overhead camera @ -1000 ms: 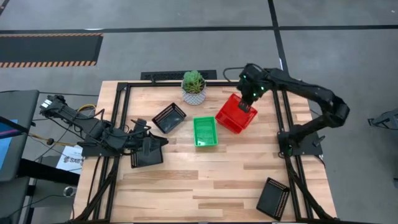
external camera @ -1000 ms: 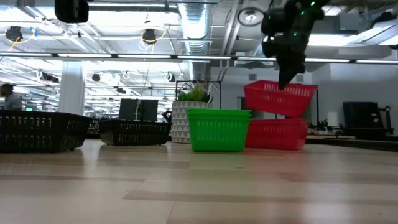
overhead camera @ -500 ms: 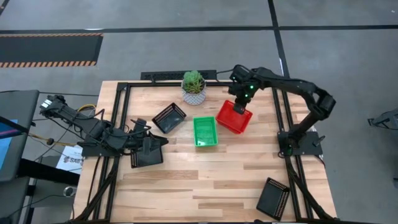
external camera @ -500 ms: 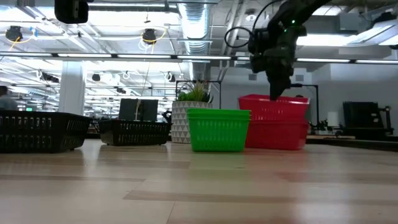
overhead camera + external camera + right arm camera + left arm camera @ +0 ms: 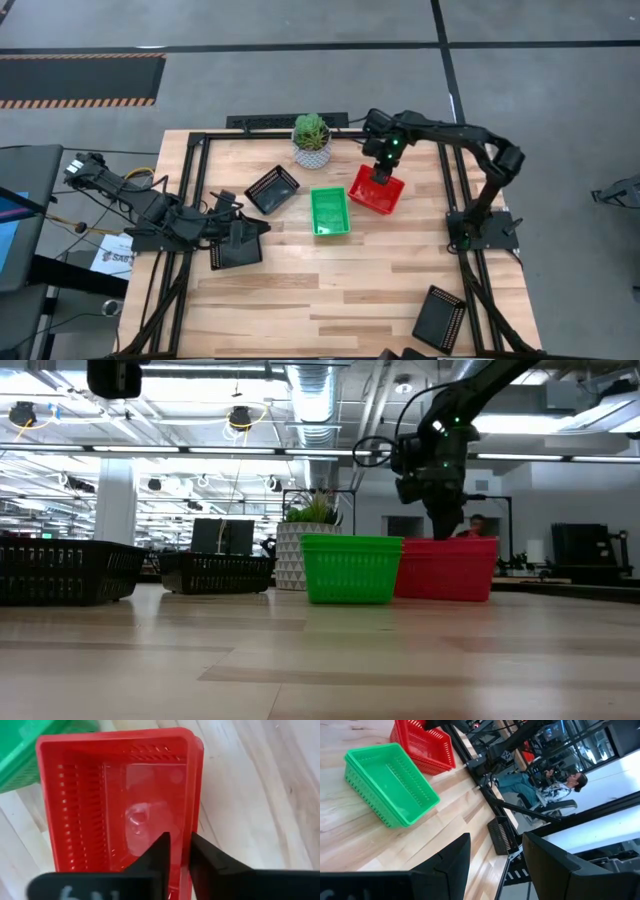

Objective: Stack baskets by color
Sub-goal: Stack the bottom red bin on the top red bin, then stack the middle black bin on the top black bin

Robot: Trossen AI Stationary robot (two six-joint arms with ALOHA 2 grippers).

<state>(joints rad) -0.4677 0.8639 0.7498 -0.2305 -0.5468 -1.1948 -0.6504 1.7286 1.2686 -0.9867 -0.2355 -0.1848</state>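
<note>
Two red baskets [image 5: 376, 192] sit nested on the table at the far right; their doubled rim [image 5: 196, 780] shows in the right wrist view. My right gripper [image 5: 180, 845] points down at the stack's far end, open. One finger [image 5: 156, 857] is inside the top basket and the other [image 5: 207, 860] outside its wall. A green basket [image 5: 330, 211] stands beside the stack. My left gripper [image 5: 495, 865] waits open at the table's left, above a black basket [image 5: 235, 252] that rests on the table.
A second black basket [image 5: 272, 189] lies left of the green one. A third [image 5: 440, 318] lies at the near right corner. A potted plant [image 5: 312, 140] stands at the far edge, close to the red stack. Bare wood fills the table's near middle.
My right gripper has come down and toward the table's left with the upper red basket. That basket hung clear above the lower red one a second ago; now it sits sunk inside it, rims together.
</note>
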